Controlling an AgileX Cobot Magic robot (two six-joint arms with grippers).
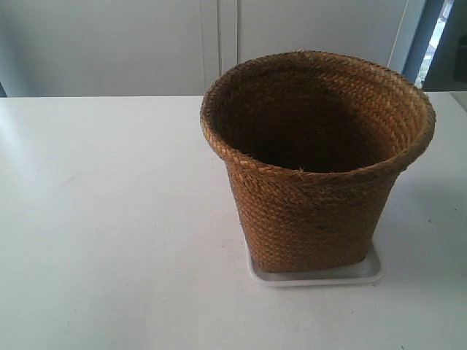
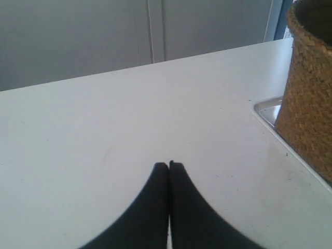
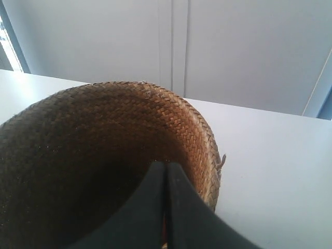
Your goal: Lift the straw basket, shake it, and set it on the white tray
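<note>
I see the straw basket (image 1: 314, 197) standing upright on the white tray (image 1: 372, 271), its base inside the tray's low rim, both on the counter (image 1: 109, 219). My left tool (image 2: 169, 165) has its fingers pressed together with nothing between them, low over bare counter. Basket and tray stand ahead of it, off to one side and apart. My right tool (image 3: 165, 164) is likewise closed and empty, on the near side of the basket. Whether it touches the weave I cannot tell.
</note>
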